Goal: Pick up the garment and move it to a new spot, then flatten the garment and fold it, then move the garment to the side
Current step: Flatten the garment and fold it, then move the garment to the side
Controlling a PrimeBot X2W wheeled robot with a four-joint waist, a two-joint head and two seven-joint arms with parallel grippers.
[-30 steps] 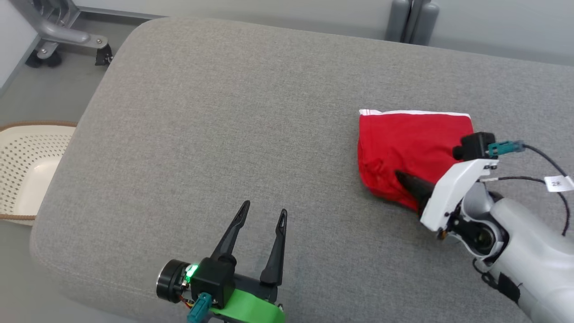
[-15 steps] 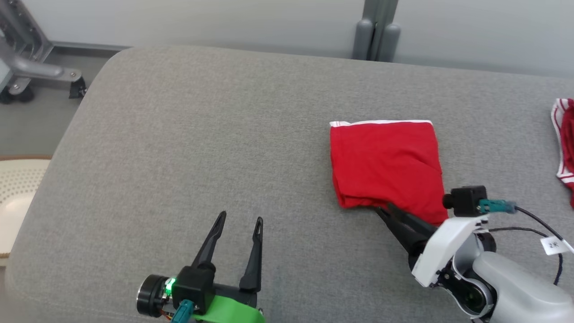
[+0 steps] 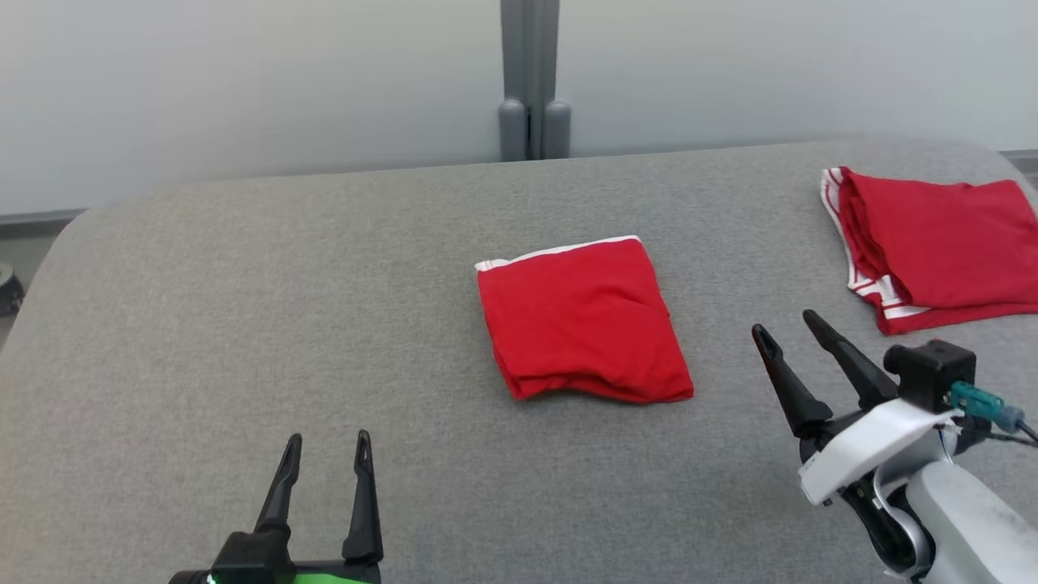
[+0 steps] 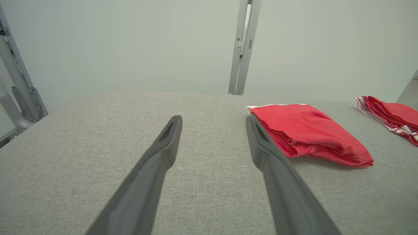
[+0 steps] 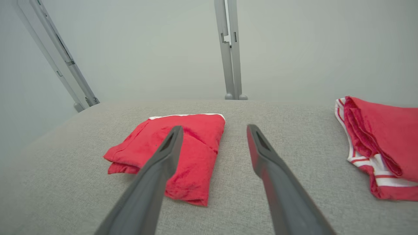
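The red garment (image 3: 580,320) with a white trim edge lies folded into a neat square on the grey padded table (image 3: 243,324). It also lies ahead of the fingers in the left wrist view (image 4: 307,133) and the right wrist view (image 5: 173,153). My right gripper (image 3: 787,324) stands open just right of the garment, apart from it, with nothing between its fingers (image 5: 212,130). Near the front edge at lower left, my left gripper (image 3: 328,442) is open and empty (image 4: 214,120).
A second folded red garment with white stripes (image 3: 932,243) lies at the table's back right corner (image 5: 382,147). A grey post (image 3: 531,81) rises behind the table against a pale wall. A metal frame (image 4: 16,91) stands off the table's left side.
My right gripper opened, let go of the garment and drew back to its right. The camera has turned, so the whole picture has shifted and the second garment has come into view.
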